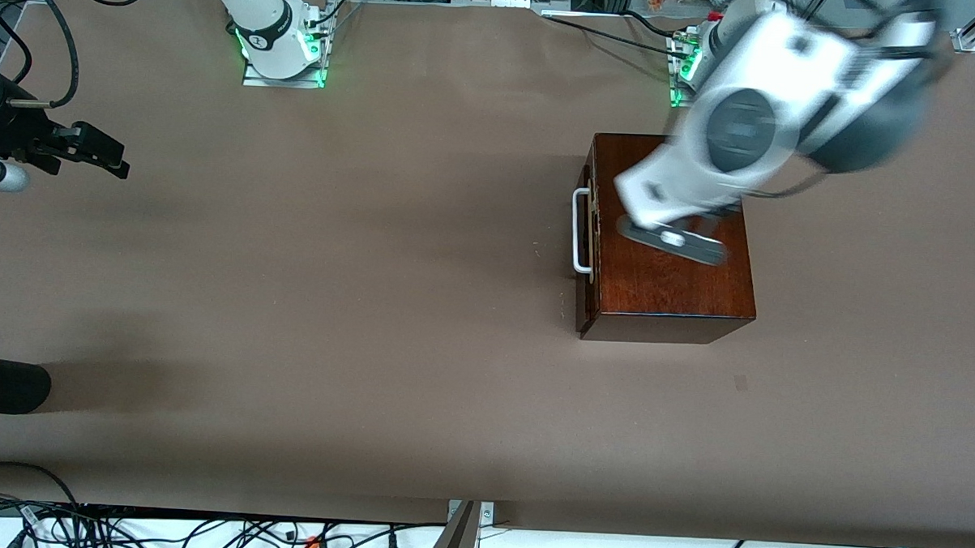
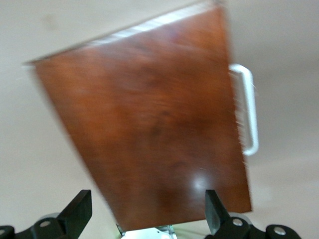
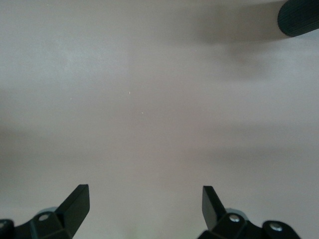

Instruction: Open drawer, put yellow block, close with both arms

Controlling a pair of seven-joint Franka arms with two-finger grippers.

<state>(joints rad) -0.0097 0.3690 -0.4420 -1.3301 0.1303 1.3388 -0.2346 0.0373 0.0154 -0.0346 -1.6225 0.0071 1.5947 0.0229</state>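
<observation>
The reddish-brown wooden box (image 1: 681, 293) stands toward the left arm's end of the table. Its drawer (image 1: 589, 253) is pushed in, and the white bar handle (image 1: 579, 233) faces the right arm's end. My left gripper (image 2: 147, 201) is open and empty, up in the air over the box top (image 2: 149, 124), with the handle (image 2: 249, 109) off to one side; in the front view the left hand (image 1: 674, 238) is blurred over the box. My right gripper (image 1: 106, 154) is open and empty over bare table (image 3: 149, 99) at the right arm's end, and its own view (image 3: 144, 196) shows nothing between the fingers. The yellow block is out of view.
A black rounded object (image 1: 5, 385) juts in at the table's edge at the right arm's end, nearer to the front camera than the right gripper; it also shows in the right wrist view (image 3: 299, 17). Cables run along the table's edges.
</observation>
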